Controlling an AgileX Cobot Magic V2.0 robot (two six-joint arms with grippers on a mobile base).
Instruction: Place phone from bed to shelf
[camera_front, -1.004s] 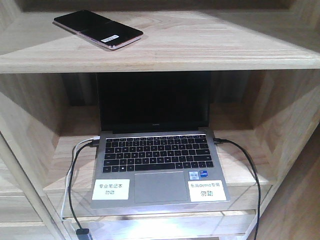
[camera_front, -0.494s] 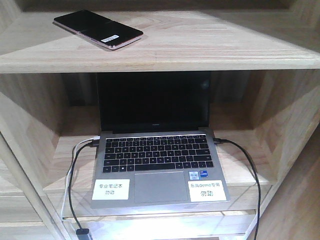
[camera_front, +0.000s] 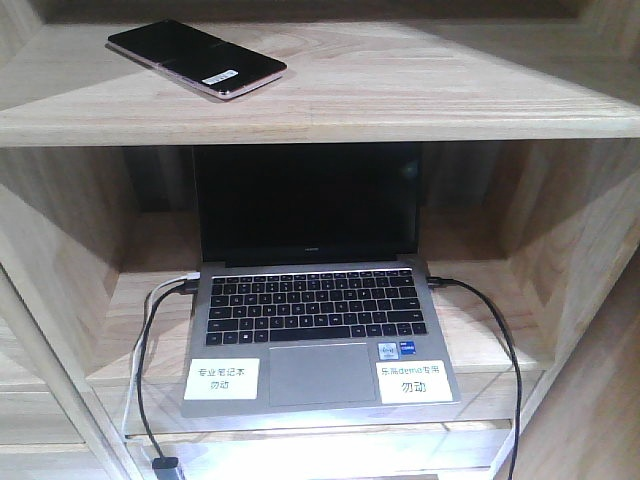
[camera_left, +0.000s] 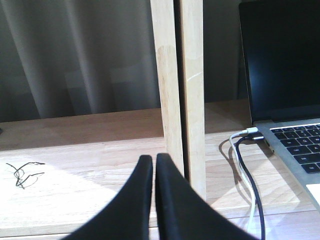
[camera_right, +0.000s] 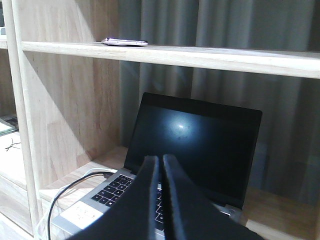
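Note:
The black phone (camera_front: 195, 58) with its rose-gold edge and white sticker lies flat on the upper board of the pale wooden shelf (camera_front: 420, 90), at the left. In the right wrist view the phone (camera_right: 125, 42) shows edge-on on that board, well above my gripper. My right gripper (camera_right: 161, 159) is shut and holds nothing, in front of the laptop. My left gripper (camera_left: 153, 159) is also shut and holds nothing, low beside the shelf's upright post (camera_left: 180, 90). No bed is in view.
An open silver laptop (camera_front: 315, 320) with a dark screen stands on the lower board, with black and white cables (camera_front: 145, 380) running off its left side and a black cable (camera_front: 495, 330) off its right. Grey curtains (camera_left: 80, 55) hang behind the shelf.

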